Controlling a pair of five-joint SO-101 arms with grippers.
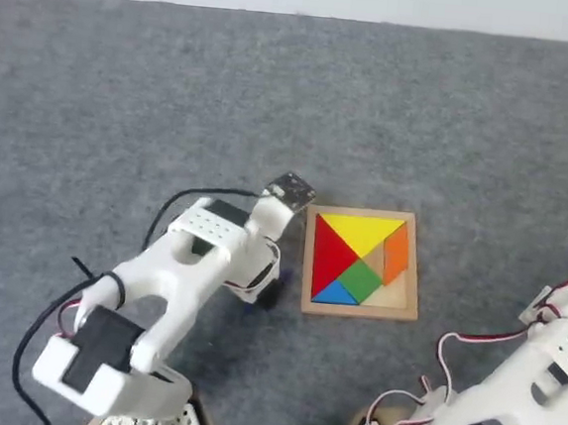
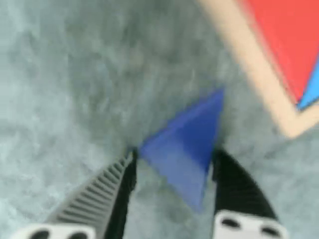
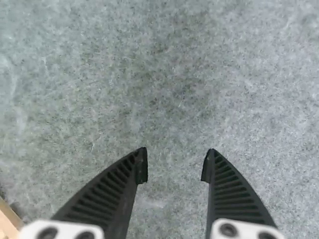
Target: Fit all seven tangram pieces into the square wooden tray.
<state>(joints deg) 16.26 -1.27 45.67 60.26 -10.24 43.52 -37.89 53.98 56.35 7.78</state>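
The square wooden tray (image 1: pixel 358 309) lies at the middle right of the grey carpet and holds several pieces: yellow (image 1: pixel 362 229), red (image 1: pixel 328 256), green (image 1: pixel 362 277), orange (image 1: pixel 396 254) and light blue (image 1: pixel 335 293). Its near right corner shows bare wood. Just left of the tray, my left gripper (image 2: pixel 174 154) is part open around a dark blue triangle (image 2: pixel 184 144), a finger on each side; the tray's corner (image 2: pixel 294 124) is close by. A sliver of this triangle (image 1: pixel 252 305) peeks out under the left arm. My right gripper (image 3: pixel 175 154) is open over bare carpet.
The right arm (image 1: pixel 507 391) sits at the near right, away from the tray. Both arm bases stand at the near edge. A wooden corner (image 3: pixel 4 211) shows beside the right gripper. Grey carpet (image 1: pixel 274 102) stretches far behind the tray.
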